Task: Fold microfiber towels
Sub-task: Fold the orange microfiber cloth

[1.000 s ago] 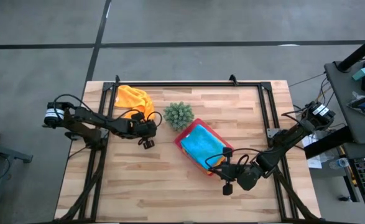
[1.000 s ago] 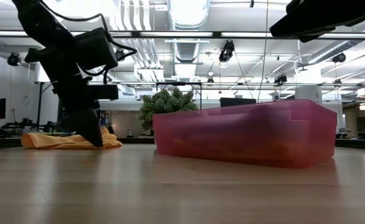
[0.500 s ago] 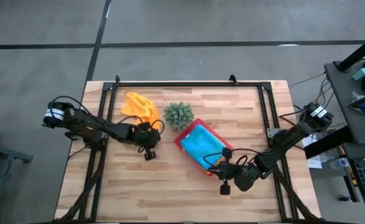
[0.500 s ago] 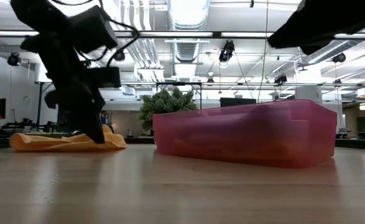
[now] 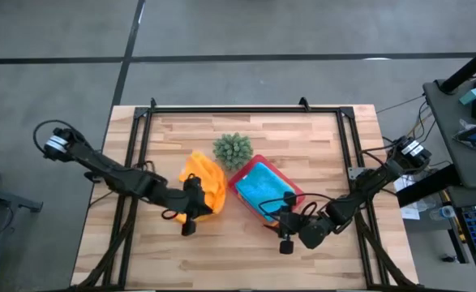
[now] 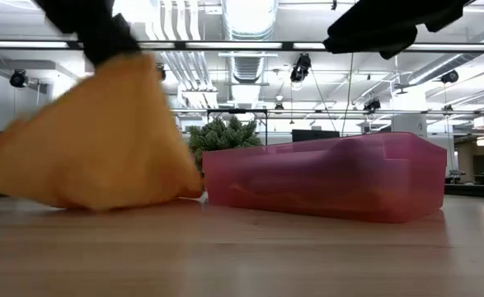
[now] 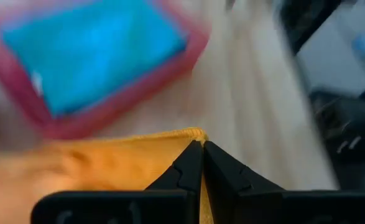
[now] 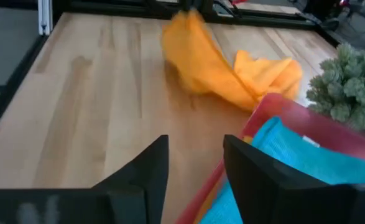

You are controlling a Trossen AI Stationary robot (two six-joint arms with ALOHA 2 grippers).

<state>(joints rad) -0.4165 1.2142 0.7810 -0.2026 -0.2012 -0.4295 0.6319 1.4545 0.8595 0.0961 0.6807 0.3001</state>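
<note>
The bench is pale wood laid in narrow butcher-block strips, smooth with a soft satin sheen, and in the low view it faintly mirrors the things standing on it. A black metal frame edges it, matt. Near the bench's middle the pink tray looks like translucent plastic, smooth and slightly glossy. Inside it the light blue towel is soft, fuzzy, matt cloth. Just beside the tray, the orange towel is the same napped cloth, with a stitched hem. Behind the tray the green plant looks spiky and matt.
</note>
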